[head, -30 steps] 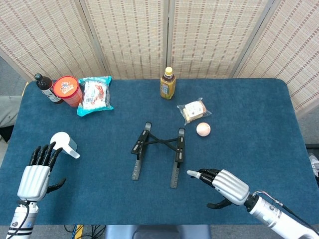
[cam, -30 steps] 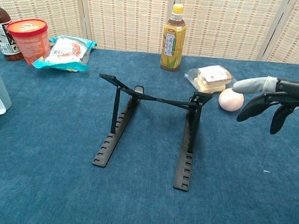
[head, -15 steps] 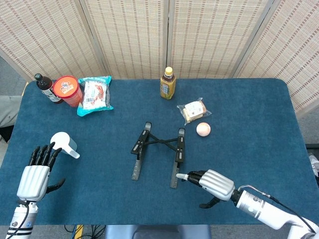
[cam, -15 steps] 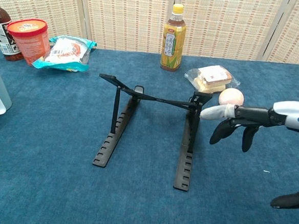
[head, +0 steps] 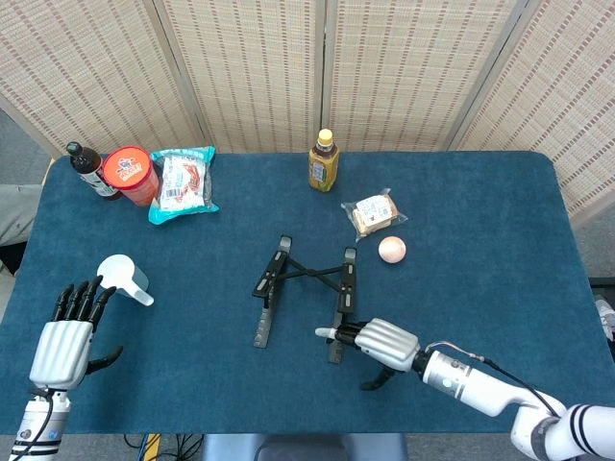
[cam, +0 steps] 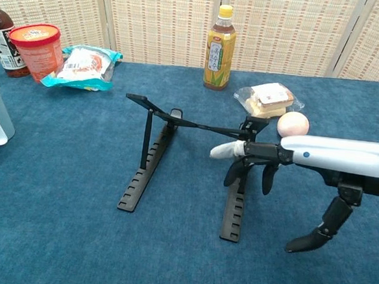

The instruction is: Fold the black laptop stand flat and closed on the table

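Observation:
The black laptop stand (head: 304, 277) stands unfolded at the middle of the table, its two notched rails apart and joined by crossed struts (cam: 191, 124). My right hand (head: 371, 341) reaches in from the right, low over the near part of the right rail (cam: 234, 210). Its fingers stretch leftward, the fingertips (cam: 220, 151) past the rail, and it holds nothing; I cannot tell whether it touches the rail. My left hand (head: 65, 342) hovers at the near left corner with fingers spread, empty, far from the stand and seen only in the head view.
A peach-coloured ball (head: 391, 250) and a wrapped sandwich (head: 373, 213) lie just right of the stand. A yellow drink bottle (head: 324, 161) stands behind it. A white cup (head: 125, 277) sits near my left hand. A red tub (head: 130, 176), snack bag (head: 183, 182) and dark bottle (head: 88, 168) occupy the far left.
My right hand has travelled left, from the bare cloth beside the stand to over its right rail. The stand has not moved; my left hand has barely shifted.

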Available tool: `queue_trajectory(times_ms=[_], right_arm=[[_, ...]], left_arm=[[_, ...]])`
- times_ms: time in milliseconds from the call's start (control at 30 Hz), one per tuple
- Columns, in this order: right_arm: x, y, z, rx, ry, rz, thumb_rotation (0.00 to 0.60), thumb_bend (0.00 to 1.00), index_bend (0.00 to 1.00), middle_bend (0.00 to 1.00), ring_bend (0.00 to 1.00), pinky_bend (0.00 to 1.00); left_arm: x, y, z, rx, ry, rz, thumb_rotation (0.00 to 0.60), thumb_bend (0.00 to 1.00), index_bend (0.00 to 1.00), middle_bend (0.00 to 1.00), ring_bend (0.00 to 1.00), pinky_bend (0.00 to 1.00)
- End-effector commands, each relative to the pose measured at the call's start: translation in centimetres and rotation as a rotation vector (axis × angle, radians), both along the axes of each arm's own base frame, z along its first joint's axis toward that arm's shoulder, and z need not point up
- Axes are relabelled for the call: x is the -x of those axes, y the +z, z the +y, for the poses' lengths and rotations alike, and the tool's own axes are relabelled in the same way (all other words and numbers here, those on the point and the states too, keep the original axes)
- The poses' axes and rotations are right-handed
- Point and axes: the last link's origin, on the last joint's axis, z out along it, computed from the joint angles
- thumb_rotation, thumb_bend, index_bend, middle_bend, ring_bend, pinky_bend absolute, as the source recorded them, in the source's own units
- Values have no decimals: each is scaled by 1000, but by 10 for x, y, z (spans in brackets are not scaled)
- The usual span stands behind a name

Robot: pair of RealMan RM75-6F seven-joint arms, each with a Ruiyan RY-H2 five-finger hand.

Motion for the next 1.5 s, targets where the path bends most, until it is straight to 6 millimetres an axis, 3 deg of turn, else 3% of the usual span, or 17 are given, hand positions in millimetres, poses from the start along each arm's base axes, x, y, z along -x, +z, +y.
queue_trajectory(times_ms=[33,233,467,1033,1500], right_arm=[[-6,-8,-9,-2,-2,-5,600,70,41,231,155,363],[-16,-21,-24,4,-22,-26,600,70,41,210,125,361],[-28,-23,-42,54,-37,-72,600,70,29,189,71,315],[-49,2,-98,227,-112,-148,600,70,2,160,34,234],[-43,10,-125,307,-184,-125,600,71,0,151,29,206]], left_arm=[[1,0,0,-1,2,0,600,135,108,0,0,0],[4,1,-3,-4,9,-3,600,135,108,0,0,0],[6,2,-4,-8,9,-6,600,135,109,0,0,0],[13,4,-9,-18,24,-14,600,135,109,19,0,0],[16,5,-10,-21,28,-15,600,135,108,18,0,0]])
